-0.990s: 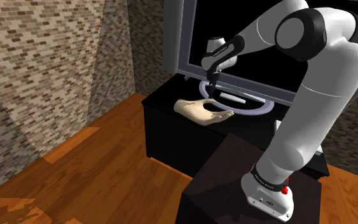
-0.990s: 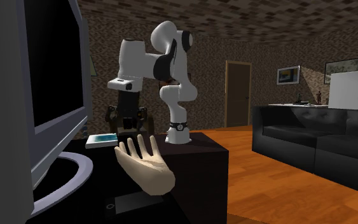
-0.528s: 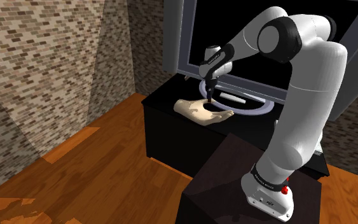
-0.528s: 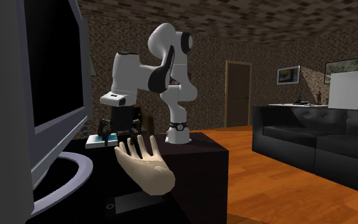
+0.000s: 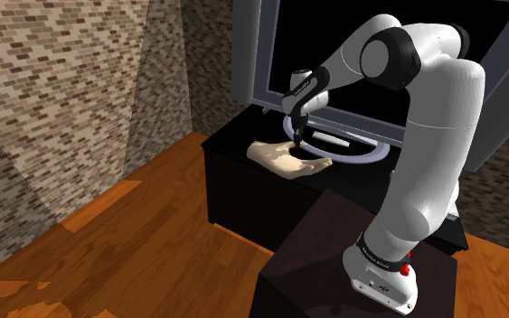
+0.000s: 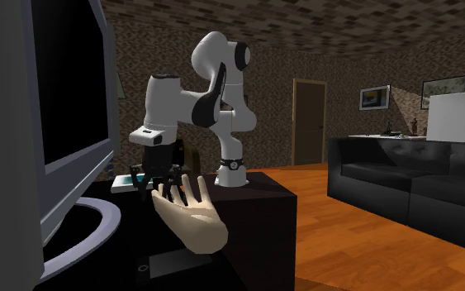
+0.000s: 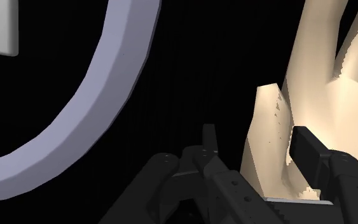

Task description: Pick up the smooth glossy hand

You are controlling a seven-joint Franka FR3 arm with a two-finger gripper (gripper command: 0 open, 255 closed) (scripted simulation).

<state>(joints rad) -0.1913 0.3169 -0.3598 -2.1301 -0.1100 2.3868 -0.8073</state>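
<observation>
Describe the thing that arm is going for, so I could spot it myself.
Find the big grey-framed television on the black cabinet. In front of its curved grey foot lies a cream model hand, fingers spread, with the black gripper down at it. Its neighbour, a small white slab, is flat and plain; only the hand is skin-toned with fingers.
</observation>
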